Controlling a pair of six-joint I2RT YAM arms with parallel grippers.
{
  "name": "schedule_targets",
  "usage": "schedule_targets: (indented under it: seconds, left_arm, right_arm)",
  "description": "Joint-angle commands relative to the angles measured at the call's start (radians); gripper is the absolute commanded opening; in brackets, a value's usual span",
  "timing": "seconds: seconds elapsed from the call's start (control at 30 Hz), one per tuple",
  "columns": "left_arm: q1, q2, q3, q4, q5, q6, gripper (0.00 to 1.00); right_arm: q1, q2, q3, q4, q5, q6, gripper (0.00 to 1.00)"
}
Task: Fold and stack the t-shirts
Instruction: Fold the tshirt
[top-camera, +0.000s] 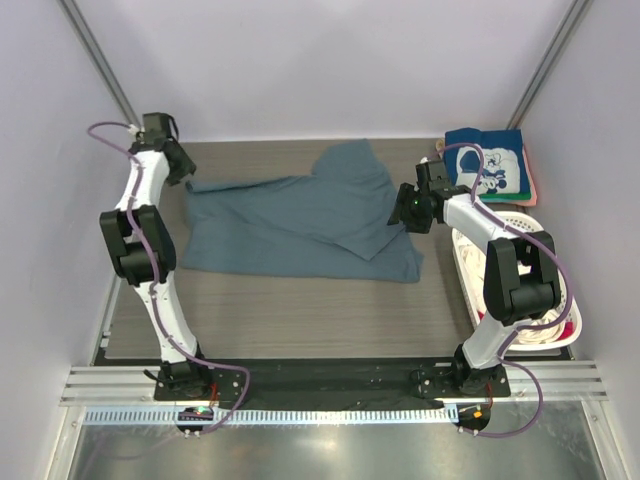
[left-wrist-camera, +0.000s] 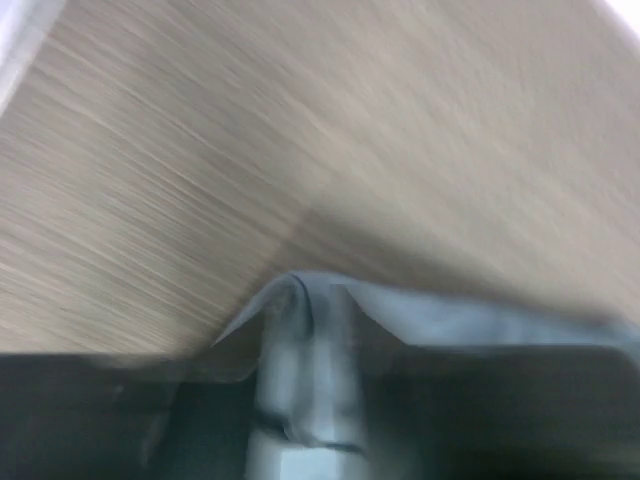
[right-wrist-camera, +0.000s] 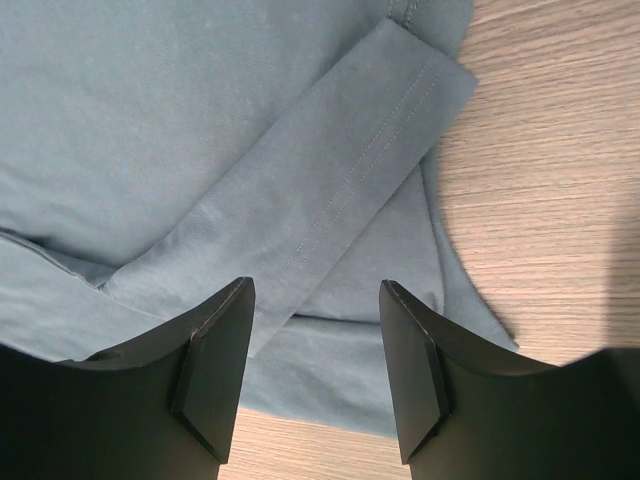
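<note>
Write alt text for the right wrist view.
The right gripper, its two black fingers open, hovers over the sleeve of a slate-blue t-shirt. Wood-grain table shows at right.

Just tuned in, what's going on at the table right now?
Both arms are working on the slate-blue t-shirt, which lies spread and partly folded on the table. The left hand is at its far left corner and looks pinched on the cloth edge, though that wrist view is blurred. The right hand hovers open over the sleeve at the shirt's right side, gripping nothing. A folded navy t-shirt tops a small stack at the far right, behind the white basket.
</note>
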Motion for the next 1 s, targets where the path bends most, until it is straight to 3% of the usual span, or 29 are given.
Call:
schedule_targets:
  seconds: [0.0,0.03,0.1,0.23,0.47,0.6,0.73,0.97]
  left_arm:
    - [0.07,-0.011,0.072,-0.001,-0.037,-0.041,0.56]
    - [0.079,0.009,0.098,-0.032,-0.023,-0.046,0.65]
    - [0.099,0.055,0.148,-0.119,-0.037,-0.067,0.71]
    - [0.107,-0.024,0.009,-0.045,-0.023,-0.08,0.71]
    - [0.075,-0.195,-0.262,0.143,0.097,-0.074,0.59]
    - [0.026,-0.164,-0.289,0.147,0.091,-0.067,0.58]
    - [0.018,-0.111,-0.288,0.147,0.092,-0.098,0.5]
    - [0.015,-0.062,-0.285,0.144,0.086,-0.101,0.49]
  right_arm:
    - [-0.005,0.0,0.003,0.033,-0.021,-0.014,0.58]
    - [-0.004,0.001,0.005,0.031,-0.024,-0.014,0.58]
    - [-0.004,0.001,0.005,0.031,-0.028,-0.014,0.58]
    - [-0.004,-0.002,0.005,0.033,-0.042,-0.016,0.58]
    - [-0.005,0.0,0.007,0.048,-0.076,-0.011,0.57]
    - [-0.004,0.01,0.01,0.05,-0.093,-0.011,0.57]
    - [-0.005,0.0,0.003,0.048,-0.09,-0.019,0.56]
    - [-0.005,0.003,0.003,0.05,-0.093,-0.019,0.56]
